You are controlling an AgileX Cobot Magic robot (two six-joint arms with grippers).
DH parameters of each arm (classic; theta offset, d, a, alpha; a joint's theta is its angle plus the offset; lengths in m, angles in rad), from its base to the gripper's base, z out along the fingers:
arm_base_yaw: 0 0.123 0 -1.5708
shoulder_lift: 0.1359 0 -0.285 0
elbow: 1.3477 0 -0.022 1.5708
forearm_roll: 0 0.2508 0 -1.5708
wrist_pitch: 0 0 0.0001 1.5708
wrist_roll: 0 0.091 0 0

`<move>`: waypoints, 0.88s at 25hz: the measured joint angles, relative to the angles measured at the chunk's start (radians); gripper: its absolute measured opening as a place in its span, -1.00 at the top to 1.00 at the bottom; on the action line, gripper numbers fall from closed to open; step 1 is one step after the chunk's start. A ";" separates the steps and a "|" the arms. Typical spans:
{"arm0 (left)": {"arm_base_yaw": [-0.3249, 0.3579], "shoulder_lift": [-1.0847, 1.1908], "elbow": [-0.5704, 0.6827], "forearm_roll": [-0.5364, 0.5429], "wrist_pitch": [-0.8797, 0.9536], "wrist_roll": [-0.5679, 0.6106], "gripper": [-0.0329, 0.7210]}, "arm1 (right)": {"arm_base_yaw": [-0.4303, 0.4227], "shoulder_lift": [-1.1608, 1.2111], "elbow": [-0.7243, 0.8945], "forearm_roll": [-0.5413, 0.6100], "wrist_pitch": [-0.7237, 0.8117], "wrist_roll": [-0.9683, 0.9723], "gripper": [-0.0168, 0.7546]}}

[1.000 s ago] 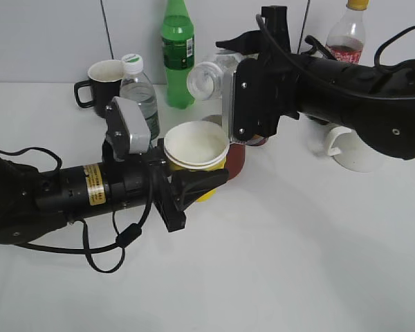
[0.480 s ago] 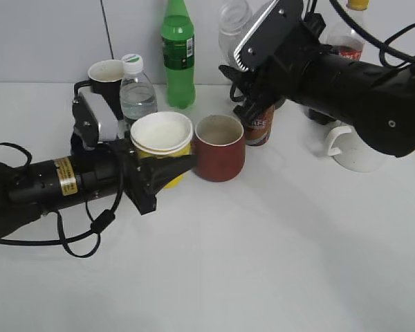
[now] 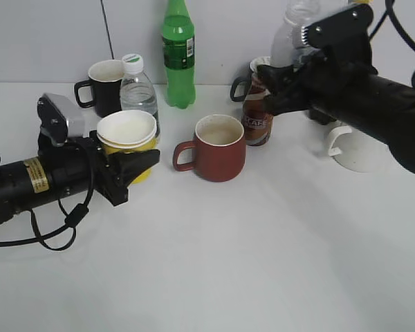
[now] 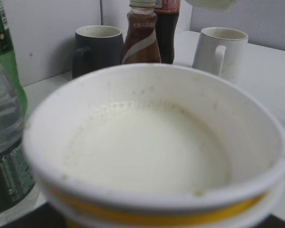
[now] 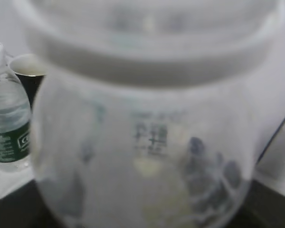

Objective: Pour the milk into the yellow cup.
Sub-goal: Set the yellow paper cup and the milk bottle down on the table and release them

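Observation:
The yellow cup (image 3: 127,138) is held in my left gripper (image 3: 135,166) at the left of the table, beside the water bottle. It holds white milk, which fills the left wrist view (image 4: 147,152). My right gripper (image 3: 290,76) is shut on the milk bottle (image 3: 290,31), held upright and high at the back right, above the brown coffee bottle. The bottle fills the right wrist view (image 5: 147,142), looks almost drained, and hides the jaws there.
A dark red mug (image 3: 219,147) stands in the middle. A brown coffee bottle (image 3: 257,114), green bottle (image 3: 178,52), water bottle (image 3: 138,90), black mug (image 3: 104,86) and white mug (image 3: 353,149) stand along the back. A wall is close behind.
My left gripper has drawn the yellow cup leftward, away from the red mug. My right gripper has turned the milk bottle upright and carried it to the right.

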 joint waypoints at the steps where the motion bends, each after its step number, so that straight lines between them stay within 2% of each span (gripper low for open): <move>1: 0.001 0.000 0.000 -0.003 0.000 0.004 -0.01 | -0.021 0.000 0.021 -0.028 -0.015 0.034 -0.19; 4: 0.001 0.003 0.000 -0.033 -0.001 0.019 -0.01 | -0.062 -0.001 0.080 -0.080 -0.057 0.112 -0.19; 10: 0.001 0.033 0.000 -0.106 -0.001 0.057 -0.01 | -0.069 0.018 0.176 -0.123 -0.120 0.128 -0.19; 16: 0.001 0.073 0.000 -0.169 -0.001 0.064 -0.01 | -0.069 0.091 0.223 -0.131 -0.193 0.131 -0.19; 22: 0.001 0.139 -0.018 -0.176 0.000 0.094 -0.02 | -0.069 0.112 0.227 -0.132 -0.222 0.132 -0.18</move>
